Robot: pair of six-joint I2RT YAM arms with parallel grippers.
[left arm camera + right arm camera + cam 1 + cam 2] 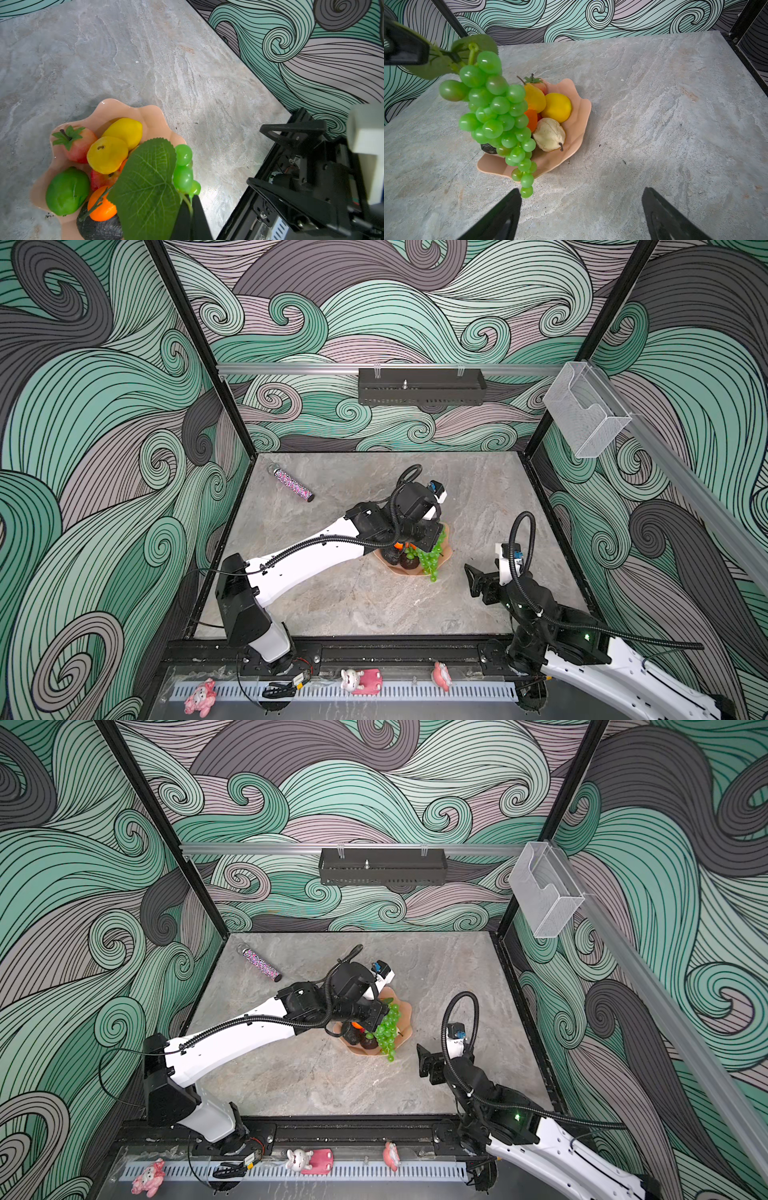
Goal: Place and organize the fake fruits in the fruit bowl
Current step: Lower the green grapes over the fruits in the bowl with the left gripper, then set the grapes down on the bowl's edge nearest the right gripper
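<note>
The salmon-pink fruit bowl (446,551) (116,106) (577,124) sits right of the table's centre. In it lie a strawberry (79,145), two lemons (124,128), a lime (67,191), an orange (101,207), a dark avocado (99,228) and a cream pear (549,134). My left gripper (191,199) is shut on the stem of the green grape bunch (496,112) (432,562). The bunch hangs over the bowl's near rim, its tip past the edge. My right gripper (581,191) (473,578) stands open and empty just right of the bowl.
A sparkly pink-purple tube (292,485) lies at the table's back left. A clear plastic box (586,414) hangs on the right wall and a black tray (419,387) on the back rail. Small pink toys (359,680) sit along the front rail.
</note>
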